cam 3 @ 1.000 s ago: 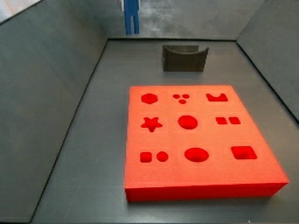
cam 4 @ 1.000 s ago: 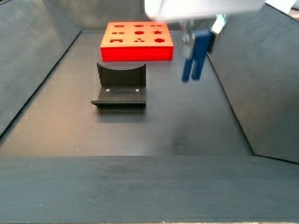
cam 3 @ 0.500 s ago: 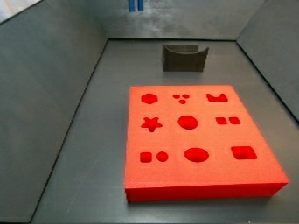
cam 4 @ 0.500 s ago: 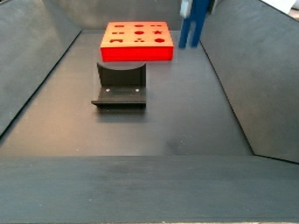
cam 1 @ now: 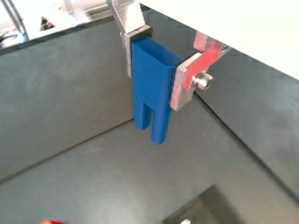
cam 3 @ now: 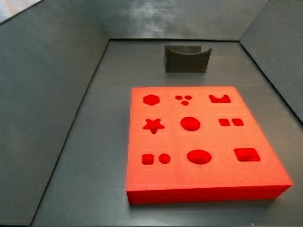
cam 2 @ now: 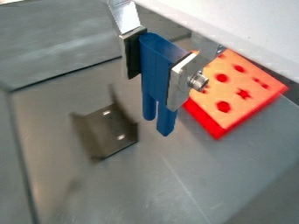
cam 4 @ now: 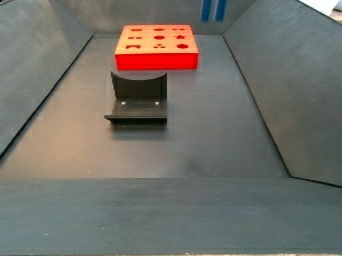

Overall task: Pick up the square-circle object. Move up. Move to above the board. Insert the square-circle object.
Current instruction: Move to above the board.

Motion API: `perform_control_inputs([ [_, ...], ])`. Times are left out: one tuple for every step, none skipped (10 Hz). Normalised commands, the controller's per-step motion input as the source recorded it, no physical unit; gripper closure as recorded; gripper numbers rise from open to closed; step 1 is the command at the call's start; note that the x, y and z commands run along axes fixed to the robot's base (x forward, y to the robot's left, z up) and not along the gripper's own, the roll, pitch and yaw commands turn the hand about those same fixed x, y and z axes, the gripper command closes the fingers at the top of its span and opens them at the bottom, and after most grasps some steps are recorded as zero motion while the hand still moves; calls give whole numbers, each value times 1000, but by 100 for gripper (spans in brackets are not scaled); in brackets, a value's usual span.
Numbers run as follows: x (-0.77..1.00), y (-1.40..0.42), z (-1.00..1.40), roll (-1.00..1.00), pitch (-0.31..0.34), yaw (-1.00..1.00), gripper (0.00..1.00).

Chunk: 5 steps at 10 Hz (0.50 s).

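The square-circle object (cam 1: pixel 152 87), a tall narrow blue block with a slot in its lower end, hangs upright between my gripper's (cam 1: pixel 158 68) silver fingers, which are shut on its upper part. In both wrist views it is high above the dark floor (cam 2: pixel 156 83). The board (cam 2: pixel 208 118), a red slab with shaped cut-outs, lies below and off to one side of the block. In a side view only the block's lower end (cam 4: pixel 214 10) shows at the top edge, beyond the board (cam 4: pixel 158 62). The board (cam 3: pixel 172 142) fills the middle of a side view where the gripper is out of frame.
The dark fixture (cam 3: pixel 186 58) stands on the floor past the board's far end, also seen in a side view (cam 4: pixel 138 97) and below the block in a wrist view (cam 2: pixel 105 131). Sloping grey walls (cam 4: pixel 267 90) enclose the floor.
The gripper has risen with the blue block and moved toward the board's end. A second ago most of the block showed in one side view; only its lower tip remains now.
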Motion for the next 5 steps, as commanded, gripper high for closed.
perform_control_inputs([
  [152,-1000,200,160,256,-976,100],
  [155,-1000,197,134,227,-807,100],
  [162,-1000,197,101,193,-534,100],
  [174,-1000,200,34,166,-267,100],
  [189,-1000,200,-1,148,-63,100],
])
